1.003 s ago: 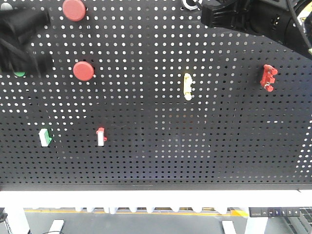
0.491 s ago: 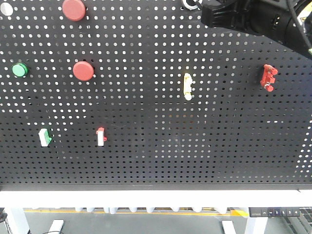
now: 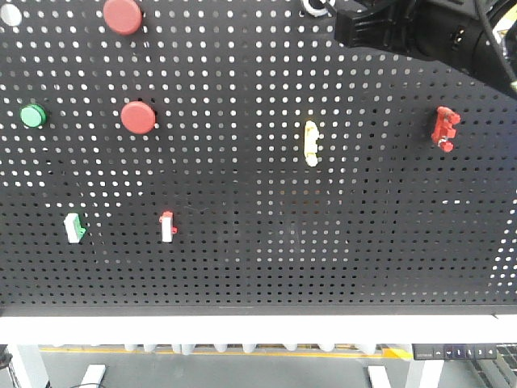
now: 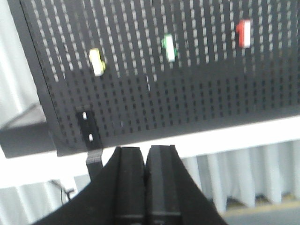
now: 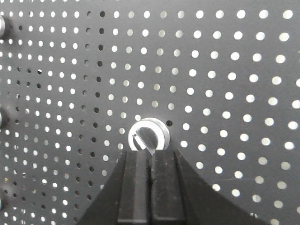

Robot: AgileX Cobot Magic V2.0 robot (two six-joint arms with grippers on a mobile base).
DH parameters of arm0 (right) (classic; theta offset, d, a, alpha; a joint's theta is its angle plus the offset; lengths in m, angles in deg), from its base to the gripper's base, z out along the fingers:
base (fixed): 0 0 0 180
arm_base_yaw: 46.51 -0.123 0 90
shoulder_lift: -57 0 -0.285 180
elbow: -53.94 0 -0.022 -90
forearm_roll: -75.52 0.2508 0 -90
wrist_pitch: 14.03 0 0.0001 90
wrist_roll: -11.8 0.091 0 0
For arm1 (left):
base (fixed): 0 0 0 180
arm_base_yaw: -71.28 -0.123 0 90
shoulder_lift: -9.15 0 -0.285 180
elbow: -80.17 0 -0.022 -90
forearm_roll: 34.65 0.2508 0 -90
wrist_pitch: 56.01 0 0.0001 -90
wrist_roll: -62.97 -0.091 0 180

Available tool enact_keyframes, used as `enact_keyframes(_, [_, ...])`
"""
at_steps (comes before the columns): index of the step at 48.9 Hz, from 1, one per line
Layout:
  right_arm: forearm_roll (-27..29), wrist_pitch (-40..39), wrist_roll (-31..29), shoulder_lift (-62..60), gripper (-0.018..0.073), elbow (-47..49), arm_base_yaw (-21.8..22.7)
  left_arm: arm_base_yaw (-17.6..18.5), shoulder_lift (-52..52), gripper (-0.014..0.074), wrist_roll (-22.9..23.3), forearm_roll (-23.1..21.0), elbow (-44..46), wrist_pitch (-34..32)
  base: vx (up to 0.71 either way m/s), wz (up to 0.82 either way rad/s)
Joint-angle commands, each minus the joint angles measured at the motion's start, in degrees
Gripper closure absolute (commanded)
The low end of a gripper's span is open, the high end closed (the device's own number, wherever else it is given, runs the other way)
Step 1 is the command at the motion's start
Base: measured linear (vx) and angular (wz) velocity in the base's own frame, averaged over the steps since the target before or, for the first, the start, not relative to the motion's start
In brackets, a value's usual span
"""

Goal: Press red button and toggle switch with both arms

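Front view: the right arm (image 3: 428,32) hangs at the pegboard's (image 3: 258,267) top right, above the red toggle (image 3: 445,128); 2 red buttons (image 3: 138,118) sit upper left. Right gripper (image 5: 150,154), fingers pressed together, meets a silver knob (image 5: 148,135). Left gripper (image 4: 146,154), also pressed together, is below the board.

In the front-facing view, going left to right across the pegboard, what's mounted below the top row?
Green button → green switch → red button → red-and-white switch → yellow switch → red clamp-like piece.
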Motion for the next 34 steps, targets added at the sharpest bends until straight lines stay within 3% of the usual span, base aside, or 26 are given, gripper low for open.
enact_keyframes(1, [-0.2, -4.4, -0.3, -1.6, 0.0559, 1.5, 0.1, -0.1, 0.5, 0.0594, 0.5, -0.6, -1.6, -3.1, 0.00, 0.00])
enact_keyframes(24, [-0.4, -3.7, -0.5, -2.0, 0.0559, 1.5, 0.1, -0.1, 0.5, 0.0594, 0.5, -0.6, -1.6, -3.0, 0.00, 0.00])
enact_keyframes(34, [-2.4, -1.4, -9.2, -11.4, 0.0559, -6.3, 0.2, -0.1, 0.5, 0.0594, 0.5, -0.6, -1.5, -3.0, 0.00, 0.00])
